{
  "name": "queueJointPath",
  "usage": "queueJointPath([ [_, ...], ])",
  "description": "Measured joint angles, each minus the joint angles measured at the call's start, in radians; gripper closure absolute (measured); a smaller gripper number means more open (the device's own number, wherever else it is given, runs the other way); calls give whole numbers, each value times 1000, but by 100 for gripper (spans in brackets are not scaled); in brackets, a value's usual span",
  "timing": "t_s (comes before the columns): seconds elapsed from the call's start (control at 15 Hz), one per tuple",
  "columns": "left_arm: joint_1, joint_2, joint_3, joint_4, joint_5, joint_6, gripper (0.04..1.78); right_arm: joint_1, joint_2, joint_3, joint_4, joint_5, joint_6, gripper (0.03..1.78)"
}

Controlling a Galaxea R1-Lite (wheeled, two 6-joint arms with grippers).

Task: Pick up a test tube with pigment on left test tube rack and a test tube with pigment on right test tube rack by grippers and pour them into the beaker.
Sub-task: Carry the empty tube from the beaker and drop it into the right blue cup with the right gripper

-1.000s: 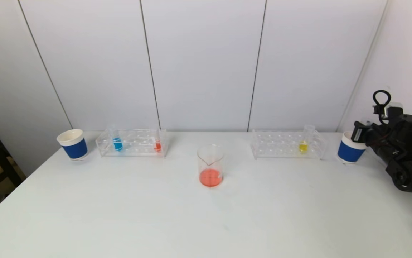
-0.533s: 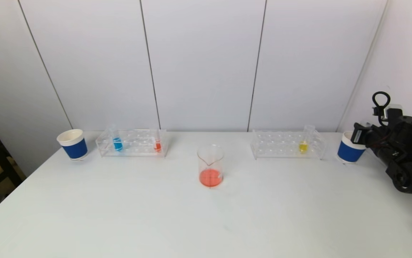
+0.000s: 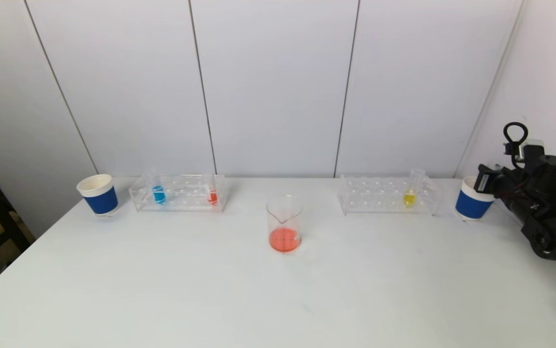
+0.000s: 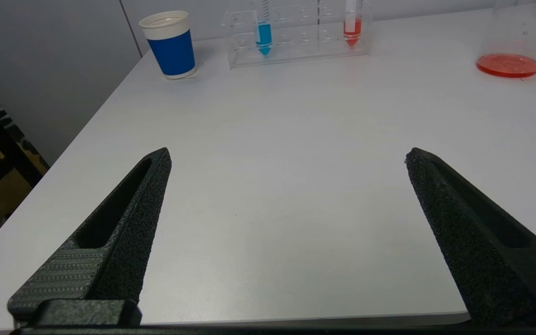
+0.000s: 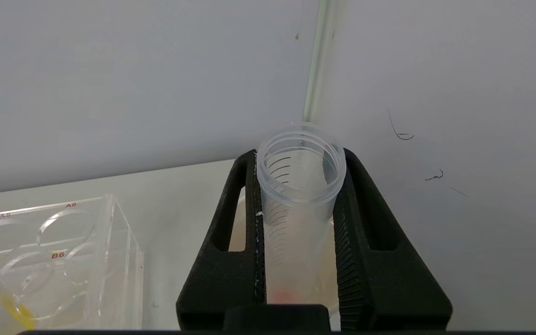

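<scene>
Clear plastic, an almost emptied test tube (image 5: 298, 204) is clamped between the fingers of the right gripper (image 5: 295, 223), held over the blue cup (image 3: 471, 205) at the table's (image 3: 210, 290) right end. Red liquid is seen in the beaker (image 3: 284, 224) at centre. The left gripper (image 4: 286, 160) is spread wide over the near left table; blue (image 4: 263, 28) and red (image 4: 350, 25) tubes stand in the left rack (image 4: 295, 51), a yellow tube (image 3: 409, 193) in the right rack (image 3: 386, 195).

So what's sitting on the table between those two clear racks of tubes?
Only the beaker, with orange-red liquid at its bottom, a little nearer the robot than the left rack and right rack. The head view shows the remaining stretch of table bare.
</scene>
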Motion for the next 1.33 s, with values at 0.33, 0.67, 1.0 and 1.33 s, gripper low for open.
queueJointPath([
  [0.33, 0, 0, 0, 0, 0, 0, 6, 1, -5, -6, 0, 0, 0, 133],
  [0.67, 0, 0, 0, 0, 0, 0, 6, 2, -8, -4, 0, 1, -1, 133],
  [1.0, 0, 0, 0, 0, 0, 1, 6, 2, -9, -1, 0, 1, -1, 133],
  [1.33, 0, 0, 0, 0, 0, 1, 6, 2, -8, 2, 0, 0, 0, 133],
])
